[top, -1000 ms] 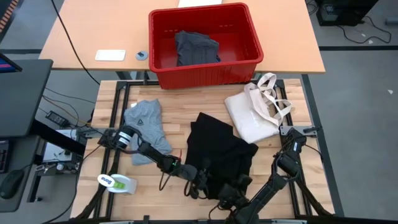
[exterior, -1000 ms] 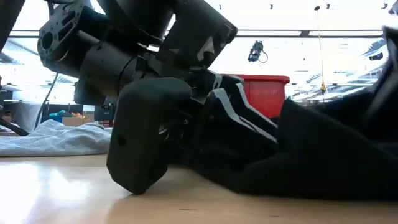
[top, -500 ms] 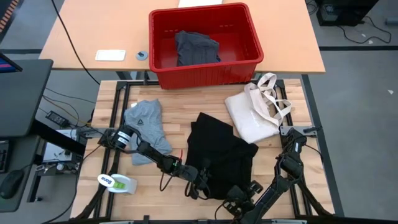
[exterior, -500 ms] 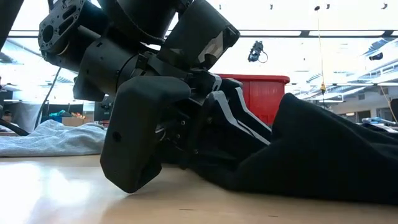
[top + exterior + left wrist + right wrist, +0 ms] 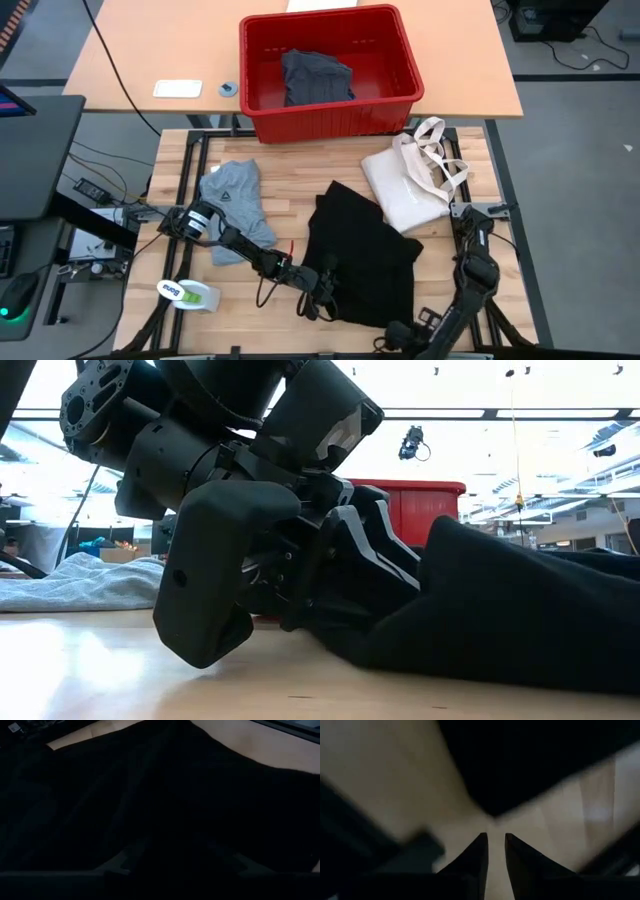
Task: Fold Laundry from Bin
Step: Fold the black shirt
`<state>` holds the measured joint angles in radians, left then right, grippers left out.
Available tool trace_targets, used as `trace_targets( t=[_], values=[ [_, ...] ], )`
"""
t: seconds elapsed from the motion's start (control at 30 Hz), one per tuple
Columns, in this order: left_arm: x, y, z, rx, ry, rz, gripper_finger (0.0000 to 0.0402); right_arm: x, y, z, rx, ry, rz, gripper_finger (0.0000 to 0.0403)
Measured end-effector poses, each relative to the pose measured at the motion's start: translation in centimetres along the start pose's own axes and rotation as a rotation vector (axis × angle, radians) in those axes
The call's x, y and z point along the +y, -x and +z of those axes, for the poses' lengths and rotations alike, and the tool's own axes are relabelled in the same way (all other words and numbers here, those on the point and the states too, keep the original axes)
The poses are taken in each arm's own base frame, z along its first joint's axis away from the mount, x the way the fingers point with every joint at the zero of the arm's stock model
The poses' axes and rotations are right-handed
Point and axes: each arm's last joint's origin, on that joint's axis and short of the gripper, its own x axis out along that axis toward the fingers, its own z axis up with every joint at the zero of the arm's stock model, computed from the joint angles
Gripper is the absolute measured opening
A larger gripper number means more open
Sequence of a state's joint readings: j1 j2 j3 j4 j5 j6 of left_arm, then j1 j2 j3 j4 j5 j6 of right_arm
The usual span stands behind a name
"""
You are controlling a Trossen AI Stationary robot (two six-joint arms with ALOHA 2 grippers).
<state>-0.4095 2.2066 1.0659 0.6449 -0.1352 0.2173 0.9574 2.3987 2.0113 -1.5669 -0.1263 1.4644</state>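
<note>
Black garment spread on table, left gripper pinching its edge

High view: large black cloth garment (image 5: 362, 255) lies flat mid-table on the wooden slat table (image 5: 300, 175). Left gripper (image 5: 322, 290) sits at its near-left edge, clamped on the cloth. Right gripper (image 5: 400, 330) is low at the garment's near corner, just off the cloth. Light grey T-shirt (image 5: 236, 198) lies crumpled to the left, cream canvas tote bag (image 5: 408, 182) to the right. Red rectangular plastic bin (image 5: 328, 70) stands beyond the table with a dark grey garment (image 5: 316, 76) inside.

Low view: left gripper's dark body presses on the table, black cloth bunched against it; red bin behind.

Left wrist view: black cloth fills the frame, fingers hidden.

Right wrist view: right fingers (image 5: 475, 855) nearly together with a thin gap, nothing between them, garment corner just ahead.
</note>
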Motion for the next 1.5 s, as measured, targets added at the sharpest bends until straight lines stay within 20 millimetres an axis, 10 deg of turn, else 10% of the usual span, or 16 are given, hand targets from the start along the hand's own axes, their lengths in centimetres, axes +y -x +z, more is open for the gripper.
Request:
trace_targets(
  t=[0.3, 0.57, 1.03, 1.5],
  values=[
    [-0.1, 0.0, -0.2, 0.015, -0.003, -0.005, 0.015, -1.6, 2.3, -4.8, -0.145, -0.263, 0.085, 0.0055],
    [0.0, 2.1, 0.2, 0.244, -0.019, -0.185, 0.015, -1.6, 2.5, -5.1, -0.541, -0.325, 0.168, 0.0048],
    [0.0, 11.1, 5.7, 0.4, -0.057, -0.323, 0.015, -1.6, 1.2, 2.8, -0.681, -0.3, 0.07, 0.0048],
    [-4.7, 12.8, 7.9, 0.295, -0.317, -0.034, 0.015, -2.7, 2.2, 8.5, -0.712, -0.074, -0.025, 0.0048]
  ],
)
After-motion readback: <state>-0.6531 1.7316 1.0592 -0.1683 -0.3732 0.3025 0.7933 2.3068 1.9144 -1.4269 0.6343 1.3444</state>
